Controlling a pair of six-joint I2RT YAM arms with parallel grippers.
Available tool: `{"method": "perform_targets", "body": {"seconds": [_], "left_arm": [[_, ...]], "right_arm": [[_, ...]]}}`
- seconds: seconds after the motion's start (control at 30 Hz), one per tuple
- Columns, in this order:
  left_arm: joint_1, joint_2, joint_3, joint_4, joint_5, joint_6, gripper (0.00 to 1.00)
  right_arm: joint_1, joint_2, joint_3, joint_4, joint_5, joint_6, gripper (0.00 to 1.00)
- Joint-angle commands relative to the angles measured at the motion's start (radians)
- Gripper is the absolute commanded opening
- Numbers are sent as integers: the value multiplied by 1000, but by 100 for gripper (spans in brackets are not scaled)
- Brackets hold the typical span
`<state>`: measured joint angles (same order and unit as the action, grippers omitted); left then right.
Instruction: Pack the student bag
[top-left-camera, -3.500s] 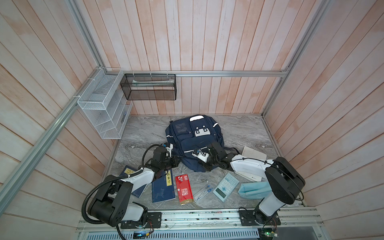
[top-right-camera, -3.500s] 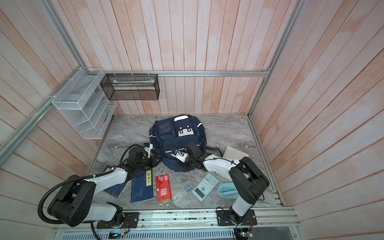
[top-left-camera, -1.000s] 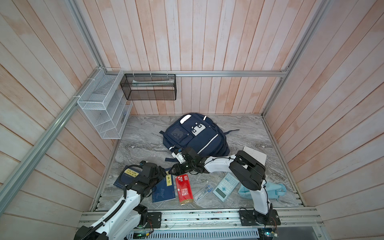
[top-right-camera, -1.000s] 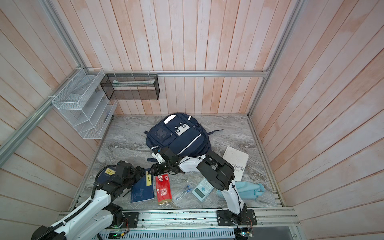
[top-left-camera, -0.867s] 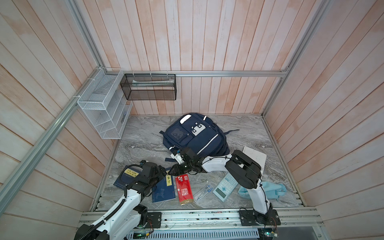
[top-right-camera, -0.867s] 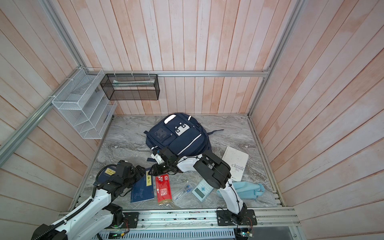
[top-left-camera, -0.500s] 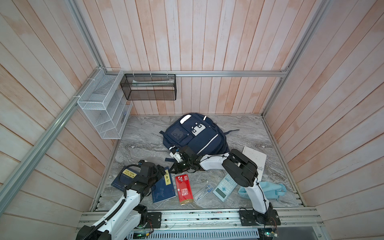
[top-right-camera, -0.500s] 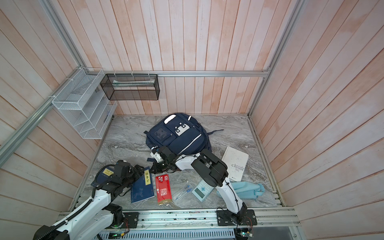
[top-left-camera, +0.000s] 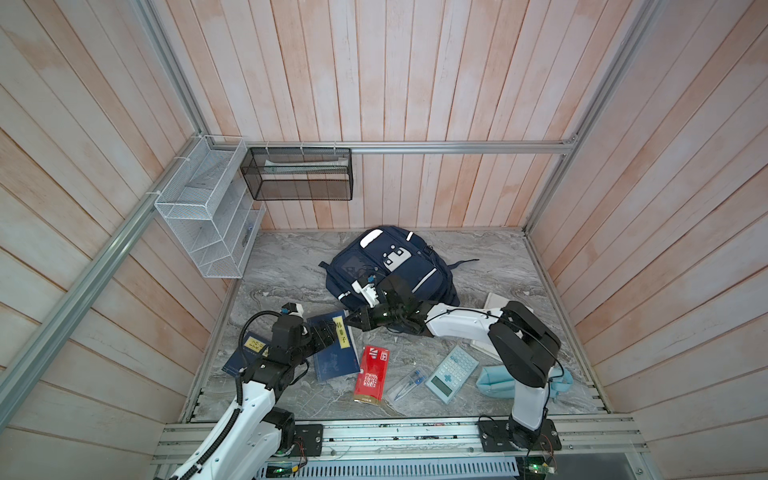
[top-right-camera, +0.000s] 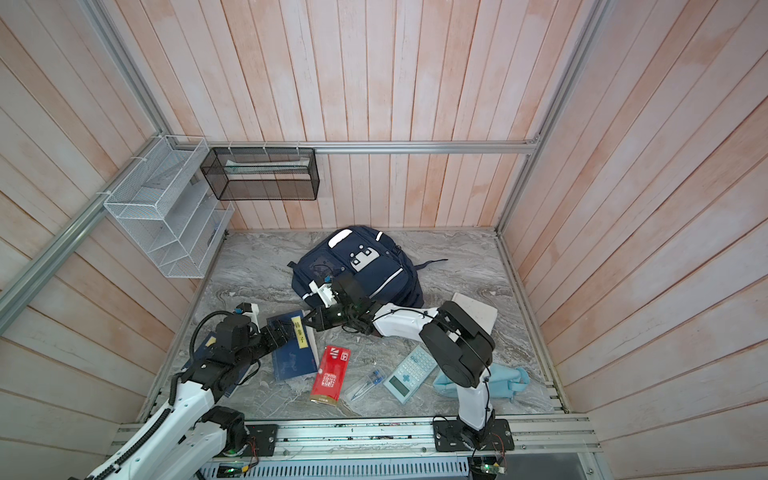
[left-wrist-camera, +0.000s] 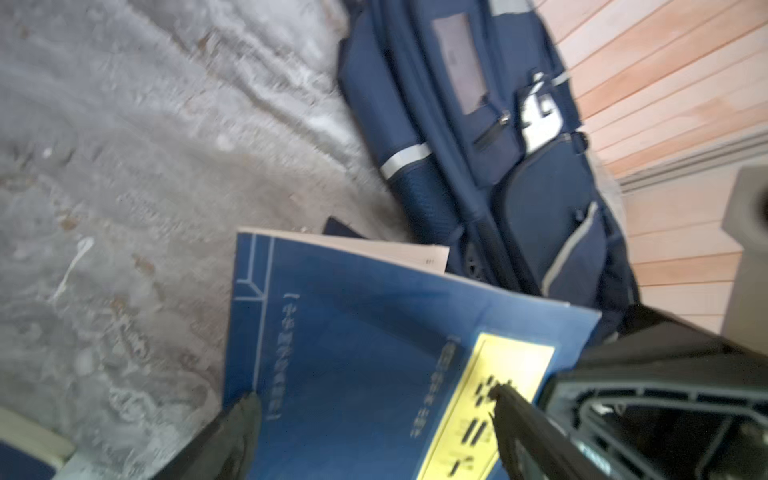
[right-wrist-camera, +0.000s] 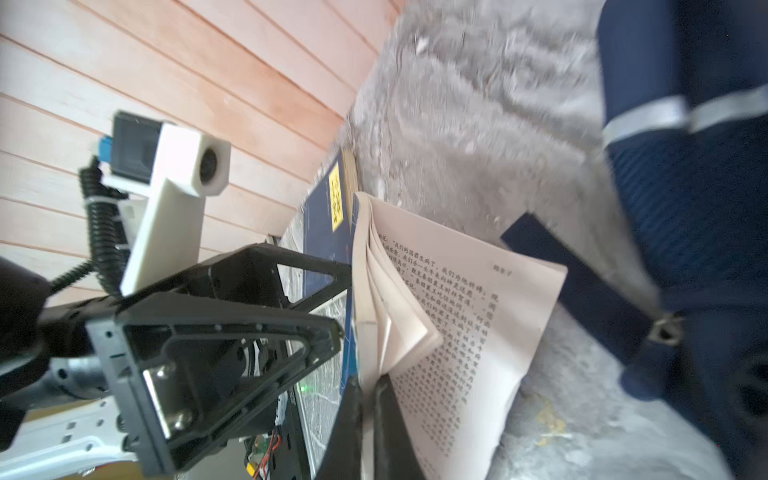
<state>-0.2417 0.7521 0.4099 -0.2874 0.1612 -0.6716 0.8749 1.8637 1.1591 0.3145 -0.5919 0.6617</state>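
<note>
Left arm: low over bench (top-left-camera: 286, 270), my left end effector (top-left-camera: 328, 332) wide over book (top-left-camera: 337, 359).
Right arm: reaches across middle, my right end effector (top-left-camera: 352, 323) pinched on book's pages.
Change: both my arms were at bag (top-left-camera: 399, 266) earlier; bag has turned, now back-centre of bench.
Count: books 2 with second book (top-left-camera: 246, 353), calculator (top-left-camera: 451, 374) 1, red packet (top-left-camera: 372, 374) 1, pouch (top-left-camera: 494, 382) 1.

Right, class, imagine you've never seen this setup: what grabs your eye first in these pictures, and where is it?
The navy backpack, lying at the back middle of the marble table, stands out first. In front of it, towards the left side, both arms meet at a yellow-labelled blue book: the right fingers pinch its fanned pages while the left fingers stand spread over the cover.
</note>
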Motion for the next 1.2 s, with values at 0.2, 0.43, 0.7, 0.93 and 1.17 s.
{"method": "perform_targets", "body": {"seconds": [0.2,0.43,0.7,0.93,1.17], "left_arm": [[20,11,-53,425,345,161,90],[19,207,-133,745,495,157,90],[-28,363,-148,1057,683,143,93],[-87,371,-130,1108,672,127,30],[-90,351,-101,1073,693,72,0]], "right_arm": [[-152,-238,-219,122,-127,-38,0],[-211,-345,-284,149,-212,-55,0],[-260,-391,-328,205,-313,-15,0],[-302,-414,-360,180,-278,-21,0],[-303,-416,-348,-16,-190,-223,67]]}}
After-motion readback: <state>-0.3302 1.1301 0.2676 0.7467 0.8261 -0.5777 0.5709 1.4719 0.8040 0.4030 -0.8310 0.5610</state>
